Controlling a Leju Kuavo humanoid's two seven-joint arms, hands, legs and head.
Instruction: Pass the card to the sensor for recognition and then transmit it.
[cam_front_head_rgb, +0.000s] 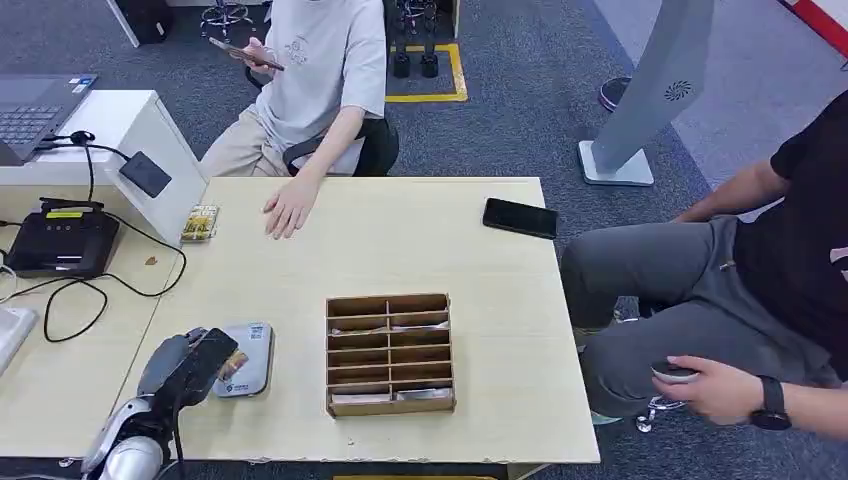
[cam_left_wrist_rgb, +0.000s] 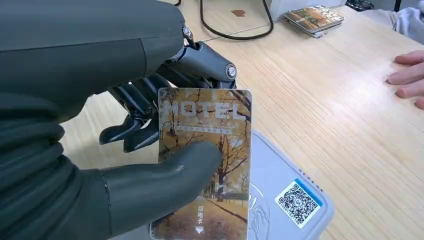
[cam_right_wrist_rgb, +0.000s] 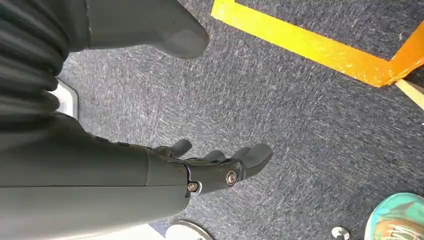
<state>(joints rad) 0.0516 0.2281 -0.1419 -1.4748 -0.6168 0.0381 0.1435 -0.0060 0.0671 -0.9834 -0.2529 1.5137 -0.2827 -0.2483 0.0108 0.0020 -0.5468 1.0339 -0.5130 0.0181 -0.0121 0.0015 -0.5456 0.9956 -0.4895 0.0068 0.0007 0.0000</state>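
A pale wooden desk (cam_front_head_rgb: 420, 240) stands on grey carpet (cam_front_head_rgb: 520, 90) marked with yellow tape (cam_front_head_rgb: 430, 97); one person sits at its far edge with a hand (cam_front_head_rgb: 290, 208) flat on the top, and another sits beside its right edge. Near the front left corner the left hand (cam_left_wrist_rgb: 150, 165) grasps the card (cam_left_wrist_rgb: 210, 150) between thumb and fingers, holding it just over the grey sensor (cam_front_head_rgb: 245, 358). A divided wooden tray (cam_front_head_rgb: 390, 353) sits beside it, a phone (cam_front_head_rgb: 520, 218) near the far right corner and a card stack (cam_front_head_rgb: 200, 222) towards the far left, while the right hand (cam_right_wrist_rgb: 215, 167) hangs released and empty over the carpet.
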